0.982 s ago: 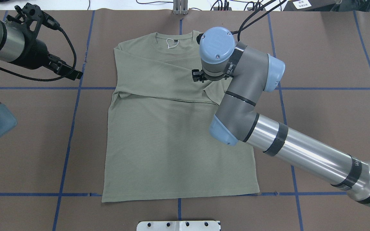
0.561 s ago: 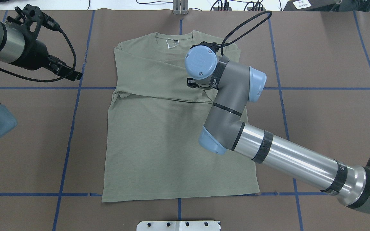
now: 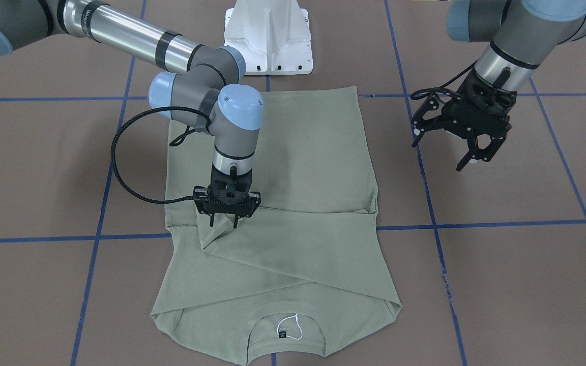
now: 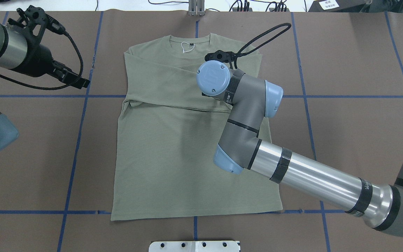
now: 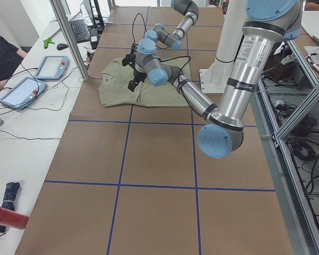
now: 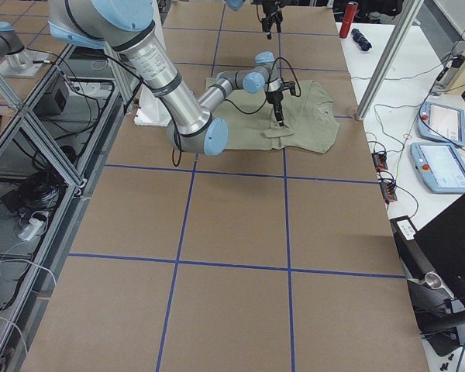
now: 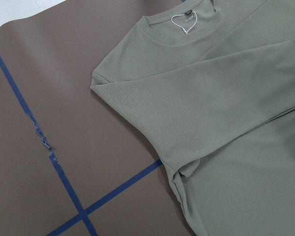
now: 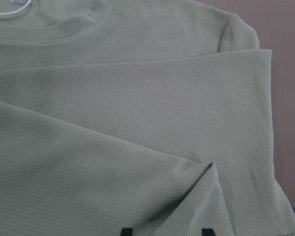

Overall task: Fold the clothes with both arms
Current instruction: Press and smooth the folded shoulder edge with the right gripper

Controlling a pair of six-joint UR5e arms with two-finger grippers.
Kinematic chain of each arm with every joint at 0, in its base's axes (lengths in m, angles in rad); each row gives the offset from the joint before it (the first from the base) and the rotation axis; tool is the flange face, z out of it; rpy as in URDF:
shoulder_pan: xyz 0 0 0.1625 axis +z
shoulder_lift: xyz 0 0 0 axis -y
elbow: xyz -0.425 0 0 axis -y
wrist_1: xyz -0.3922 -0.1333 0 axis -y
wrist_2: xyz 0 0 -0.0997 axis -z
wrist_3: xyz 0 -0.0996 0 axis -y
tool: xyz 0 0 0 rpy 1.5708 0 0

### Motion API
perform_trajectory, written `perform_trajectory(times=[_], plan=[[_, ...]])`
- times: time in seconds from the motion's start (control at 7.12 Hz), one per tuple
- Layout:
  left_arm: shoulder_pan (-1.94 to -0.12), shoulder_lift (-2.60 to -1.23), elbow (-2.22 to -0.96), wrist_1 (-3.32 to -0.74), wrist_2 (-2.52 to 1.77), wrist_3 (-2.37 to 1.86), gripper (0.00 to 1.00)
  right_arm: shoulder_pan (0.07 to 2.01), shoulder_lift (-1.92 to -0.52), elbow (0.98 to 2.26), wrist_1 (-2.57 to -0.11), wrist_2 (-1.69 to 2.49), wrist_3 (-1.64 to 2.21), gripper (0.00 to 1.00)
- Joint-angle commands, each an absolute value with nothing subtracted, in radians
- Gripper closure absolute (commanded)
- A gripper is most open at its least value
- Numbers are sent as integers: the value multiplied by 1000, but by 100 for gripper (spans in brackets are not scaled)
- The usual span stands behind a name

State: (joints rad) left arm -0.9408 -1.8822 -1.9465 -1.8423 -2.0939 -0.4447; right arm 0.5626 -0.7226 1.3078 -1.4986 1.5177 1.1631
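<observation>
1. Jaws first: the right jaws, at the end of the right arm (image 3: 120, 33), stand parted and point down at a slant, their tips just at the fabric with nothing clamped between them.
2. They are over the cuff end of a sleeve (image 3: 303, 239) that lies folded across the chest of the shirt (image 4: 173, 157).
3. The left jaws, on the left arm (image 4: 9, 52), are spread wide and hold nothing. They hang above bare desk (image 4: 355, 63) beside the shirt, clear of the cloth.
4. The shirt lies flat near the middle of the desk, hem toward the robot's white pedestal (image 3: 267, 30) and collar at the far side.
5. Inside the collar, the black neck label (image 3: 283, 334) and its white string loop (image 3: 293, 325) face up.
6. Blue tape lines (image 4: 79, 140) cross the brown desk surface and run under the shirt's edges.
7. The left wrist view takes in the collar, one shoulder and the folded sleeve.
</observation>
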Motion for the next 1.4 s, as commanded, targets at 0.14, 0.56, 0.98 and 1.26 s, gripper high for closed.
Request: perform_trajectory(times=[0.14,0.56,0.98,1.26], plan=[[-940,-1882,-1944,-1842,-2092,-443,0,557,-722,1292,-1466,1514,1167,49],[-939,-1882,-1940,-1842,-2092,-454,0,546,-732,1295,-1480,1511,1161,88],[-937,-1882,-1940,-1842,-2092,-456,0,558,-742,1362,-1584,1513,1129,100],[-937,-1884,-1940,-1842,-2092,-456,0,606,-796,1396,-1585,1516,1012,100]])
